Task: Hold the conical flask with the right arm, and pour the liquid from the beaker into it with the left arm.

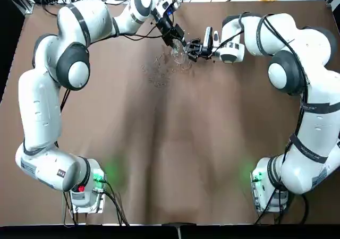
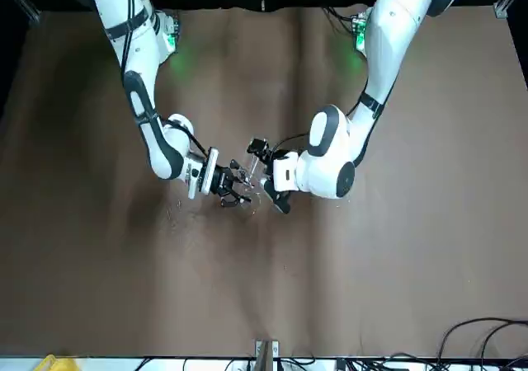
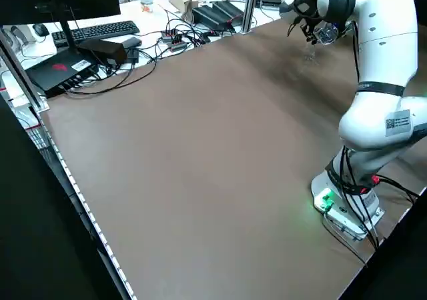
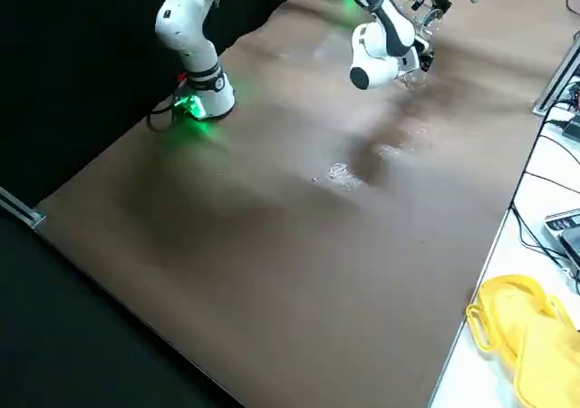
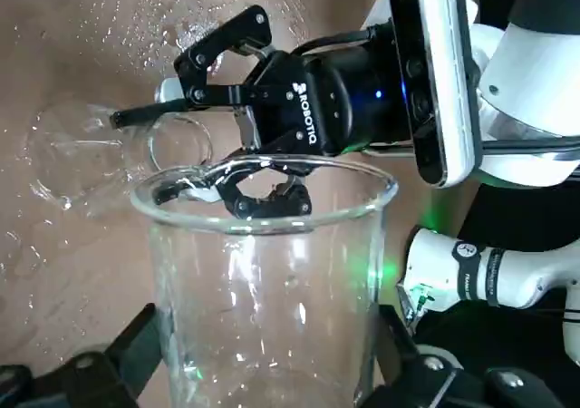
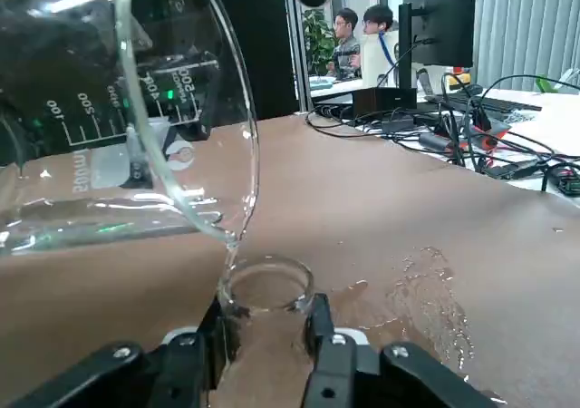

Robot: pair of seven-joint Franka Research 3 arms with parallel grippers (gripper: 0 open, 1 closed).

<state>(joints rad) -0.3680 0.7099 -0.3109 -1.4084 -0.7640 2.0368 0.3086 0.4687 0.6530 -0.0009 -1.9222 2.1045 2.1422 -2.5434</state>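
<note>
One brown desk [image 1: 138, 196], wet in patches. On it, 2 white arms: L arm [image 1: 42, 111] and R arm [image 1: 319, 122], w/ ends close together nr far edge, approx mid-width. Past desk: black monitor [image 3: 73, 0] and, in R wrist view, two people [image 6: 344, 41] in b/g. Off R side of far edge, yellow item [image 4: 517, 326], type unclear.

L gripper [image 5: 267, 335]: fingers wide open round beaker wall. R gripper [image 6: 270, 313]: fingers narrow, clamped on neck of conical flask [image 5: 82, 159].

Beaker [image 5: 272, 308] in L grip, tipped well over, lip just above flask mouth. Flask in R grip, mouth under lip. Thin liquid stream [image 6: 231, 261] from lip to near edge of flask mouth. Spilled liquid [image 6: 430, 304] on desk below, plus scattered droplets [image 1: 159, 77].
</note>
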